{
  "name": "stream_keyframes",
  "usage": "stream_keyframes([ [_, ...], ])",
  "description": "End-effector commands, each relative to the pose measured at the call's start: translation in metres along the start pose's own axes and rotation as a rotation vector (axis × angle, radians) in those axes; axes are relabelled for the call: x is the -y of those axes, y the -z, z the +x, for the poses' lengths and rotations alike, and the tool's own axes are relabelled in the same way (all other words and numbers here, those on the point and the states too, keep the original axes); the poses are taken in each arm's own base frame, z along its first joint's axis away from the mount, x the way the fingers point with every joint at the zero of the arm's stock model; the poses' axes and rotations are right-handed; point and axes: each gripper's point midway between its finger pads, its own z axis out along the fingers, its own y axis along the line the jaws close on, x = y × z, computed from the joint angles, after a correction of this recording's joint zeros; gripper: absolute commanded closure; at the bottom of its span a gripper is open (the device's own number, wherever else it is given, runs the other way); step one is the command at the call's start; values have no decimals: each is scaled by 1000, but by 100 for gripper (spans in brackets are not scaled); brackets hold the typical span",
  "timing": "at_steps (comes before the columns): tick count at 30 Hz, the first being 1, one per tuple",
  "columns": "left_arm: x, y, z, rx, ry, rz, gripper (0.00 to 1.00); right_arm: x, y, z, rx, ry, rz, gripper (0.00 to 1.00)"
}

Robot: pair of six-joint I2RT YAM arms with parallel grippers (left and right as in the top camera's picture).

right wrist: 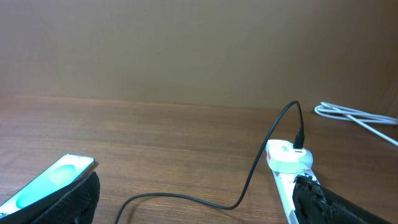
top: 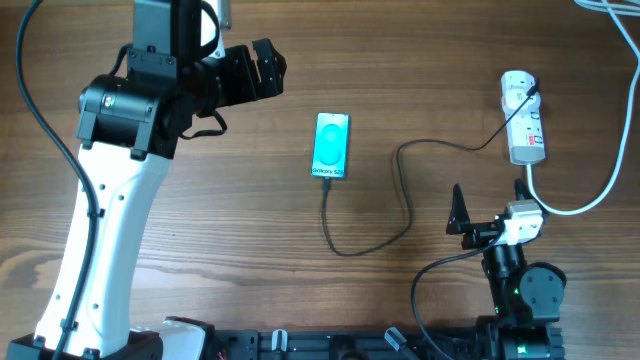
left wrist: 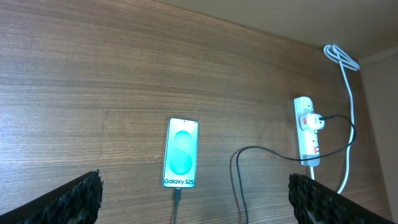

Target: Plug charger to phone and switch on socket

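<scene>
Phone lies flat on the table, a little right of centre, screen up and lit cyan. In the overhead view its long axis runs straight toward and away from the robot bases. The end with the white text strip faces the bases.

Charger: the thin black cable meets the phone at the strip end and loops toward the bases. It then swings right, climbs, and crosses to a white plug on the far end of the socket. The socket sits well right of the phone, its long axis nearly parallel to the phone's. Its thick white cord leaves the near end and curves off right.

Left gripper hangs left of the phone and apart from it. It is released: the left wrist view shows the fingertips spread wide with nothing between them. Right gripper is near the socket's near end, also spread and empty.

The left wrist view shows the small dark tip touching the phone's edge and the red marks on the socket. The right wrist view gives the plug side-on but cuts the phone at the frame corner behind a finger.

I cannot tell whether the tip is fully seated or how the socket's switch stands.
</scene>
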Motion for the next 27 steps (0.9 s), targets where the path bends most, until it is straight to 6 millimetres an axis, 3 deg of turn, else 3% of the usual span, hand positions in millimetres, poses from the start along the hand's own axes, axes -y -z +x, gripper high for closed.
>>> stream_keyframes([
  [1, -1, -1, 0, 3, 3, -7, 0, 2, 0, -1, 12, 18, 12, 0],
  [21, -1, -1, 0, 1, 4, -8, 0, 2, 0, -1, 13, 19, 12, 0],
  [23, -8, 0, 0, 6, -3, -44, 0, 2, 0, -1, 13, 19, 12, 0],
  [25, -19, -1, 12, -43, 8, -96, 0, 2, 0, -1, 13, 19, 12, 0],
  [27, -45, 2, 44, -128, 22, -200, 0, 2, 0, -1, 13, 19, 12, 0],
])
